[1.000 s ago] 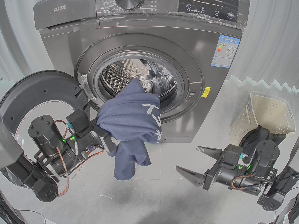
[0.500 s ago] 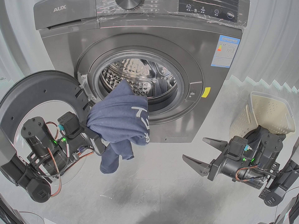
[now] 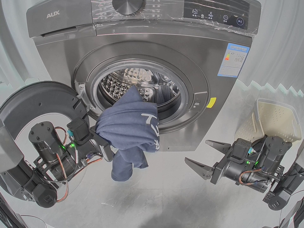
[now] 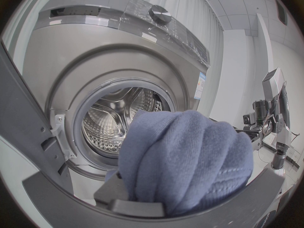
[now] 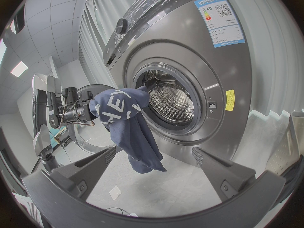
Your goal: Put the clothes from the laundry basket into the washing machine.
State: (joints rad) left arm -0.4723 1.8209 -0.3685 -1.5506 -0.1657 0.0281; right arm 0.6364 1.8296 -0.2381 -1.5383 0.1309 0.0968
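Left claw (image 3: 107, 145) is swinging back drumward, clamped mid-bunch on a limp, light navy cotton sweatshirt (image 3: 129, 127); right claw (image 3: 197, 151) gaping.

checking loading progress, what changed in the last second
The left gripper, jaws shut on the navy garment, swung it away from the drum opening toward the open door, then back to the opening; nothing was let go. The right gripper drew back slightly, jaws open throughout. The head camera shifted a little. The washing machine and laundry basket stayed put.
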